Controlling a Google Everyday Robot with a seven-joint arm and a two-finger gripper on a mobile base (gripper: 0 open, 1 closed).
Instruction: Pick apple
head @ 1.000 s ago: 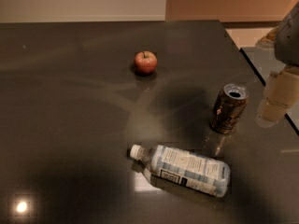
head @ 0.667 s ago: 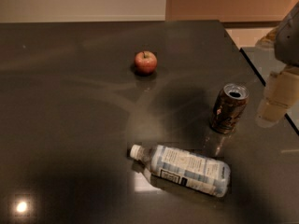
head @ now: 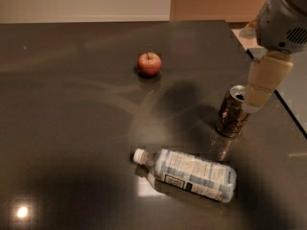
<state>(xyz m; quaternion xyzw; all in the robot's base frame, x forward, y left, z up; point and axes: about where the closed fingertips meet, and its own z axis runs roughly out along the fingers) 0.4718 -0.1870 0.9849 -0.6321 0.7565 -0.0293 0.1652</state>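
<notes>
The apple [head: 149,63] is small, round and red with a short dark stem. It sits on the dark table [head: 72,104], a little left of the middle and toward the back. My gripper [head: 258,96] hangs from the grey arm at the right edge of the camera view. Its cream-coloured end sits just above and to the right of a brown can [head: 233,112]. The gripper is well to the right of the apple and nearer the front. It holds nothing that I can see.
The brown can stands upright, its top open, on the right side of the table. A clear plastic bottle [head: 189,173] with a white cap and a label lies on its side at the front. The table's right edge [head: 288,114] runs close behind the can.
The arm and gripper have moved left and slightly up, now overlapping the top of the brown can. The apple, can and bottle have not moved.
</notes>
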